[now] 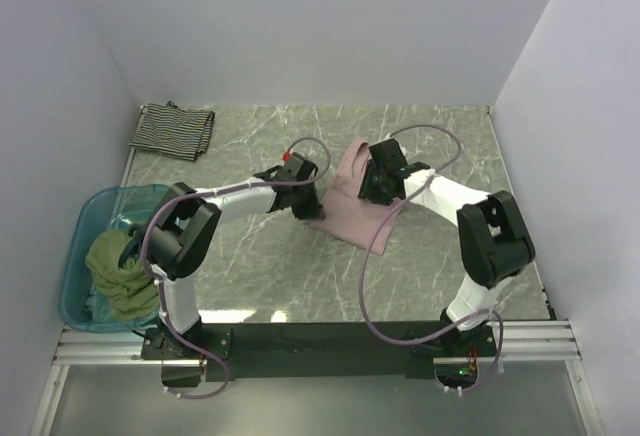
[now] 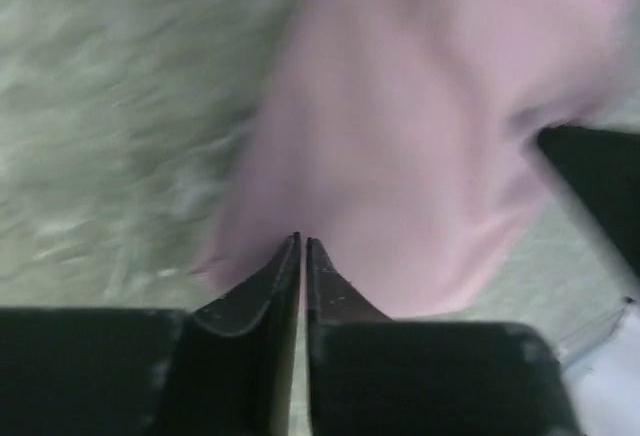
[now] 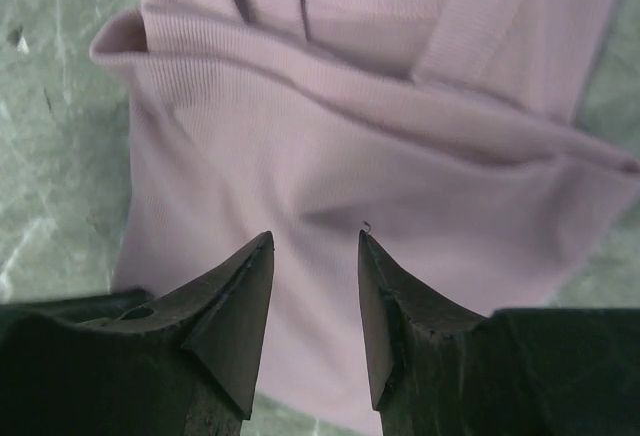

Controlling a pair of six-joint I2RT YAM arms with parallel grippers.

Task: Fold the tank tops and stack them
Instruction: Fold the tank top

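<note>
Closest to me, at the table's left edge, a translucent blue tub (image 1: pixel 76 239) holds the olive-green tank top (image 1: pixel 118 274), which lies crumpled in it. Past that, around the middle of the grey marbled table (image 1: pixel 250 266), lies the mauve-pink tank top (image 1: pixel 345 224). It is partly folded, with a layer doubled over itself and a straight fold line across it. Both arms reach in over it. The left gripper (image 2: pixel 303 243) sits at the garment's left edge, its fingers drawn almost together with only a sliver of space between them. The view there is blurred, so I cannot tell whether they pinch the cloth edge. The right gripper (image 3: pixel 315 238) hangs over the top's upper right part, its jaws a moderate way apart with nothing between them, and the ribbed pink cloth lies flat beneath the tips. Furthest off, in the far left corner by the wall, the black-and-white striped tank top (image 1: pixel 172 132) lies as a small folded bundle, well apart from the pink one.
</note>
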